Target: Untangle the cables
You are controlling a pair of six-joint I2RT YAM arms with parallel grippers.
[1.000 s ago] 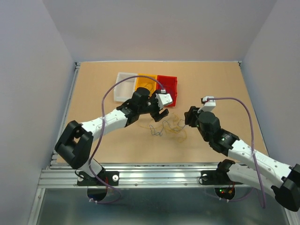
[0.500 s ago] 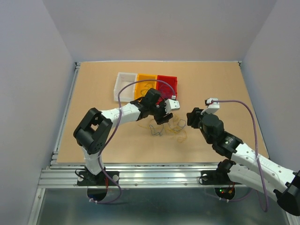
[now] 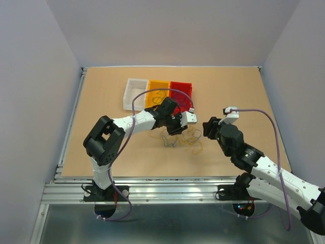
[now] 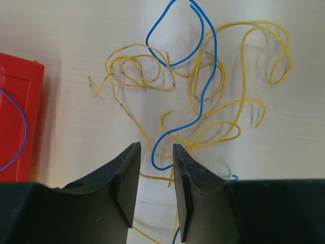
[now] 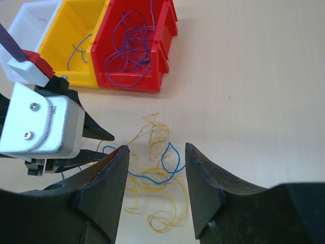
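from where i stand the job looks partly done. the red bin, toward the far side of the table and just right of centre, already holds a heap of blue-purple wires. the yellow bin beside it has a strand or two in it. what sits in the white bin i can't make out.

what's left is the tangle lying on the bare wood in the middle, between the two arms. several yellow wires curl through one another, with one blue wire snaking across them. nothing in that knot looks pulled free.

the left gripper is down over the middle of the tangle, its jaws a narrow gap apart, and the end loop of the blue wire lies right in that gap. the gap is wider than the wire, so i'd say it isn't pinched yet. the right gripper hangs over the right side of the tangle with its jaws wide apart and nothing between them. my guess is the blue strand wants drawing out first, then the yellow ones teased apart one by one.
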